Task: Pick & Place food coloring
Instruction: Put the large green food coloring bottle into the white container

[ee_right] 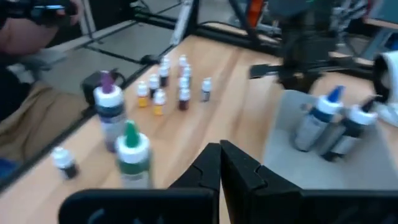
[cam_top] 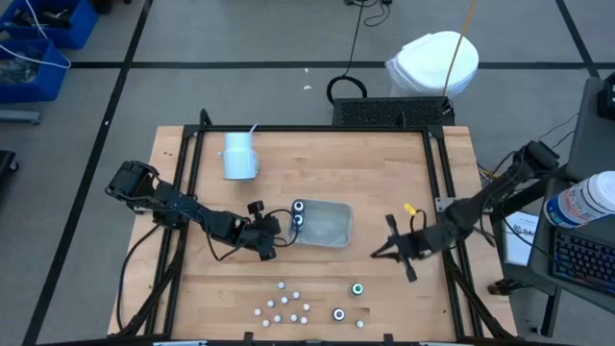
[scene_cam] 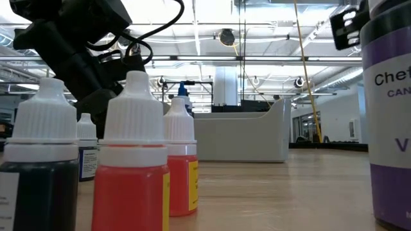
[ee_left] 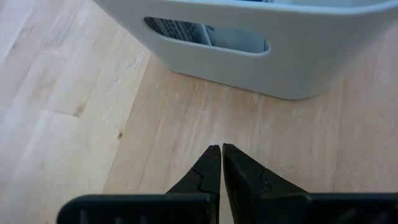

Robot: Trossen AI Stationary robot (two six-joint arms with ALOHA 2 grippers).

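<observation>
Currently two bottles (cam_top: 298, 213) stand upright in the tray (cam_top: 332, 229); the rest (cam_top: 288, 305) cluster near the counter's (cam_top: 384, 163) front edge. Left claw (cam_top: 266, 252), clenched empty, sits beside the tray, closer to the small-bottle cluster. Right claw (cam_top: 377, 254), also clenched empty, is nearer the green-topped bottle (cam_top: 357, 287).

Wooden table (cam_top: 404, 173) with tray (cam_top: 327, 227), cup (cam_top: 237, 156), bottles (cam_top: 288, 306).
</observation>
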